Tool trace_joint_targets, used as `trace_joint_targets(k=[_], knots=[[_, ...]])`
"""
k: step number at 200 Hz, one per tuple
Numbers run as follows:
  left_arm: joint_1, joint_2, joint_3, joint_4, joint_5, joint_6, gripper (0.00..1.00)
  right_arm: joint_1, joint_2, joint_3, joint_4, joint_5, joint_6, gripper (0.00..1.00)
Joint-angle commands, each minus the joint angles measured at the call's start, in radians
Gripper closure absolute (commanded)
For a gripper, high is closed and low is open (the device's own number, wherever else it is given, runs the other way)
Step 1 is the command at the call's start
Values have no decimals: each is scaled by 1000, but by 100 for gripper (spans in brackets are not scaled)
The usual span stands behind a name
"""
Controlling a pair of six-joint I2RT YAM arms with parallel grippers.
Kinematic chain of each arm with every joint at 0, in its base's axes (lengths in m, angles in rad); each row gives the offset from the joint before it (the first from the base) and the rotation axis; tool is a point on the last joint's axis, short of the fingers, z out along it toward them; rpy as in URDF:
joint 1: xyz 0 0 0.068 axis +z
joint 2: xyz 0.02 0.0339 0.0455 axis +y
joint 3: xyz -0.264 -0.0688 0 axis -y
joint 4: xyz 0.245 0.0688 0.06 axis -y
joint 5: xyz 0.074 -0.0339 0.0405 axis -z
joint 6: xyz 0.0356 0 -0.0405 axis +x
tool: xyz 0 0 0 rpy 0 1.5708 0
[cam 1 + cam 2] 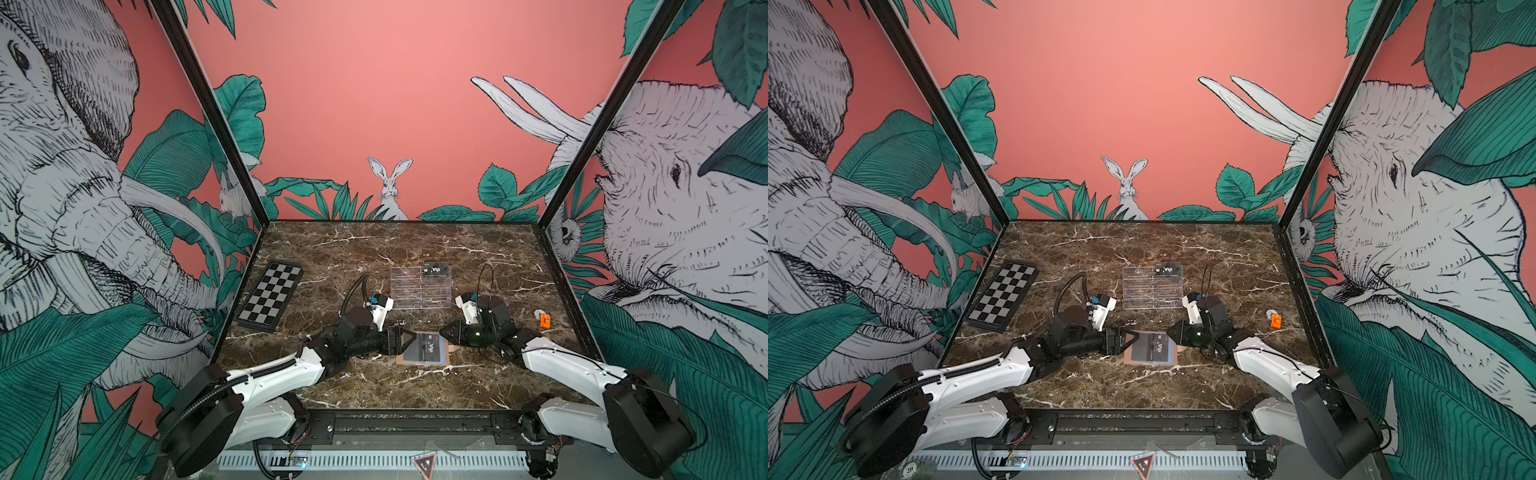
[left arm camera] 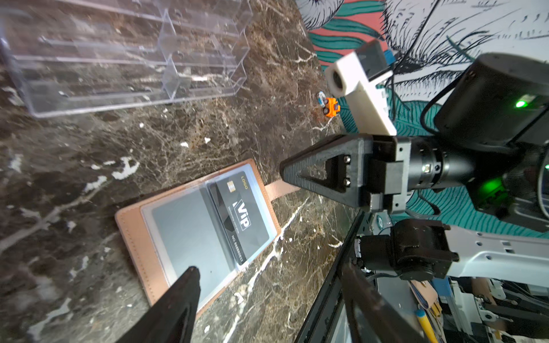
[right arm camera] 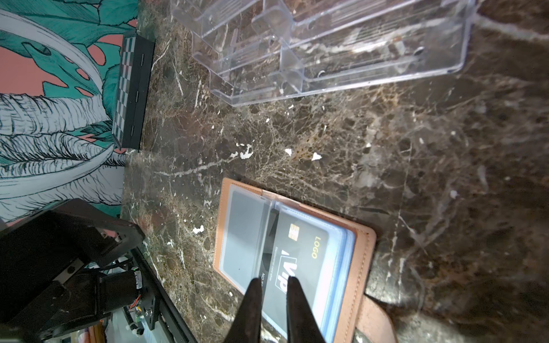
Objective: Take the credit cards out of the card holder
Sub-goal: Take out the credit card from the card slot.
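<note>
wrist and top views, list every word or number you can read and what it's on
"Vip": black card inside the wallet.
"LOGO": same card, gold letters.
"NO" plus digits: same card; digits too blurred.
"Vip": second card standing in the clear stand.
"20": round sticker at the front edge.
Red triangle sign: too small to read.

The counter [image 1: 374,249] is dark brown marble veined in white. The card holder [image 2: 130,234] is tan with pale stitching. Its credit card [image 2: 237,216] is black with white "Vip" lettering, a gold chip and gold "LOGO". The chequered board [image 1: 272,297] at far left is black and white. The small toy [image 1: 545,320] at right is orange. The walls [image 1: 374,104] are salmon pink with green leaves.
</note>
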State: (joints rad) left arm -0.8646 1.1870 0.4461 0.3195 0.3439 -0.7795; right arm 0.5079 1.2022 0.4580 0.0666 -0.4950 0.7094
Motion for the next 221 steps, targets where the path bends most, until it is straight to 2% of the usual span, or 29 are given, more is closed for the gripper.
trace_joint_targets(k=[1,29,81,113,221], knots=[[-24,50,10,42,19,-39,30,8,11,-4,47,-14,-2,88],[-40,119,22,67,21,-78,37,25,20,-6,29,20,-10,89],[-48,226,12,190,55,-168,45,51,49,-7,22,49,-17,91],[-50,256,20,179,48,-193,51,57,62,-24,57,55,-16,93],[-50,345,7,293,70,-260,52,62,124,-40,101,58,-13,95]])
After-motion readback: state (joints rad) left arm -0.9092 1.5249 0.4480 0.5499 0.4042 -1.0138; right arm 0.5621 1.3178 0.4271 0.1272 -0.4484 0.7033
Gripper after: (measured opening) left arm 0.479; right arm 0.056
